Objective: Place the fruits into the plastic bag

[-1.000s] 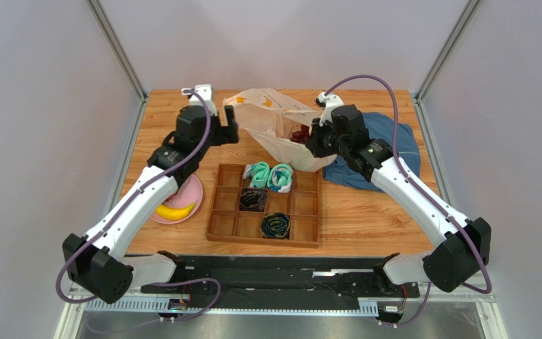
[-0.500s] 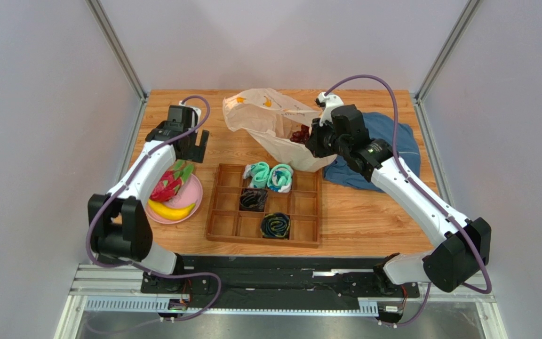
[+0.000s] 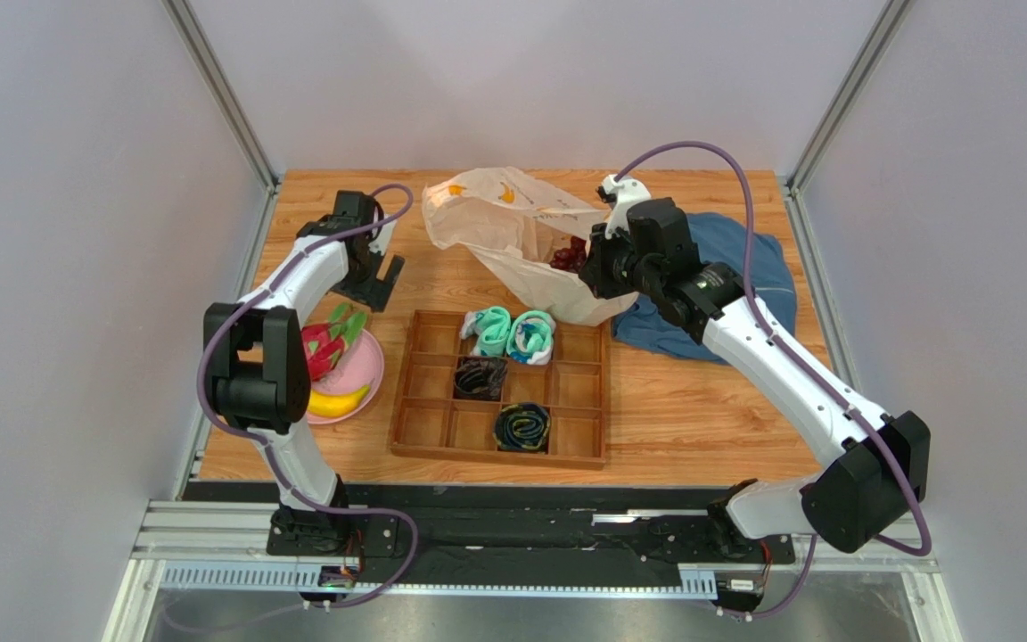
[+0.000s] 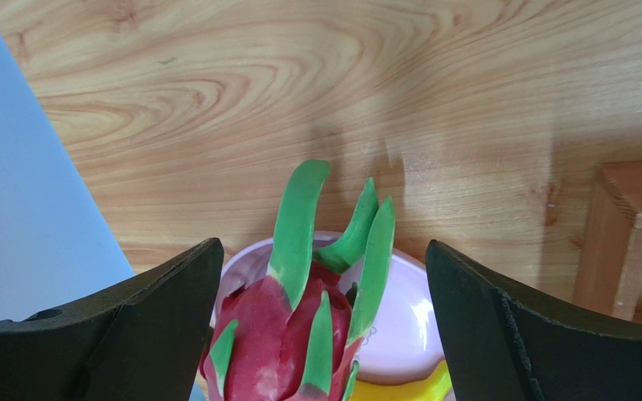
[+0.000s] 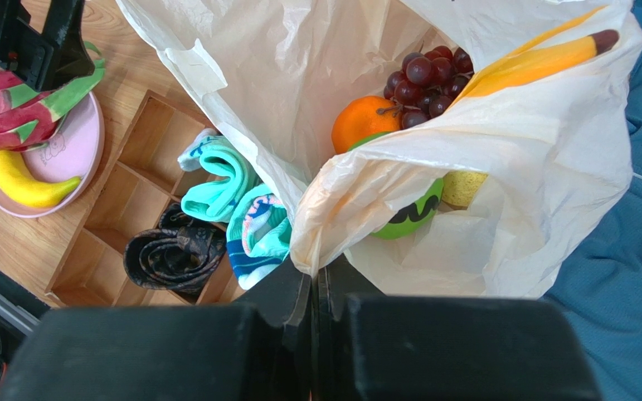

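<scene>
Leaving plastic bag (image 3: 492,214), open left end effector (image 4: 323,244) reaches dragon fruit (image 4: 287,334); right end effector (image 5: 314,280) grips bag.

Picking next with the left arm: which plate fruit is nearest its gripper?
The red-pink dragon fruit, framed by the open left gripper; the banana lies farther off.

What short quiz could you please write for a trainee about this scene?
1. True or false: the left hand is shut on the dragon fruit.
2. How many fruits lie on the pink plate?
3. Fill in: the right hand pinches the rim of the ___.
Key: 1 false, it is open above the fruit; 2 two, the dragon fruit and a banana; 3 plastic bag.
</scene>
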### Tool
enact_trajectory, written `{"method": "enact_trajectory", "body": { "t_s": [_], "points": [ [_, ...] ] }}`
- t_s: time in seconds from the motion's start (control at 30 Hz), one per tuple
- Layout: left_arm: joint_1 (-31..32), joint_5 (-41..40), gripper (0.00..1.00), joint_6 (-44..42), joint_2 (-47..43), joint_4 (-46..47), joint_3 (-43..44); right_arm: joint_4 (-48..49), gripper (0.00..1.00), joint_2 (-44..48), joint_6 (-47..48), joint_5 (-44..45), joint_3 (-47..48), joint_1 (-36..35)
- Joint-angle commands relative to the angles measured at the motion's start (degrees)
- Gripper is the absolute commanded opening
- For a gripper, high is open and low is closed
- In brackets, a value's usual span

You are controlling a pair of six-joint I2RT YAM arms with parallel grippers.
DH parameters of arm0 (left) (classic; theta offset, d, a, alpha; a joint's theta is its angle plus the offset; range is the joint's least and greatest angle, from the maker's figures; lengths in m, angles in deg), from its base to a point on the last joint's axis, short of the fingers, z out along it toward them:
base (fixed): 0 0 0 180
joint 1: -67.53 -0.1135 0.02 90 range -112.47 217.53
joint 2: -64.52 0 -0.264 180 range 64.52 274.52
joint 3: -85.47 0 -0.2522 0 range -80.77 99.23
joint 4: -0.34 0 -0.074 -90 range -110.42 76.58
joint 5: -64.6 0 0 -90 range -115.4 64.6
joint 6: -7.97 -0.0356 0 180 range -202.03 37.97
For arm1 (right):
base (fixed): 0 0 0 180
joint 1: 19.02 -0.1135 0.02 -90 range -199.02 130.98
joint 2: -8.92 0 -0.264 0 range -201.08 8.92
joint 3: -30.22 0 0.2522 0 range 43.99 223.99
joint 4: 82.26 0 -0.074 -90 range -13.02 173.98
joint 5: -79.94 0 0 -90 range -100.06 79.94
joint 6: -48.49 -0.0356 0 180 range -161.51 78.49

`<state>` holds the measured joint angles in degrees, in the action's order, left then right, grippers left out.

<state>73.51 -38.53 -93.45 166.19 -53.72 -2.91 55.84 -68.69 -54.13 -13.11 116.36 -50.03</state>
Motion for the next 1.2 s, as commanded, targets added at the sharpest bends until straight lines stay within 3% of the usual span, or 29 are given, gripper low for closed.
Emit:
{"method": "enact_trajectory", "body": {
  "t_s": [0.0, 0.27, 0.53, 0.83, 0.97, 1.17],
  "points": [
    [-0.7, 0.56, 0.99, -1.68, 2.21, -3.12, 2.38, 0.63, 0.05, -0.35, 0.32, 0.5, 2.94, -0.2],
    [-2.28, 0.47, 0.99, -1.06, 5.73, -4.88, 3.34, 0.54, 0.05, -0.97, 0.23, 0.06, 3.47, -0.28],
    [-3.08, 1.7, 0.9, -0.8, 8.1, -5.06, 4.49, 0.28, 0.05, -0.62, 0.14, 0.41, 3.47, -0.28],
    [-3.08, 2.58, 0.7, -0.44, 10.48, -5.58, 4.84, 0.1, 0.05, -0.09, 0.23, 1.03, 3.03, -0.2],
    [-3.08, 2.32, 0.52, -0.01, 10.66, -6.11, 5.19, 0.1, 0.05, -0.01, 0.23, 1.29, 3.21, -0.28],
    [-3.08, 0.65, 0.34, 0.26, 8.99, -6.46, 5.28, 0.1, 0.05, -0.09, 0.23, 1.29, 3.21, -0.28]
  ]
}}
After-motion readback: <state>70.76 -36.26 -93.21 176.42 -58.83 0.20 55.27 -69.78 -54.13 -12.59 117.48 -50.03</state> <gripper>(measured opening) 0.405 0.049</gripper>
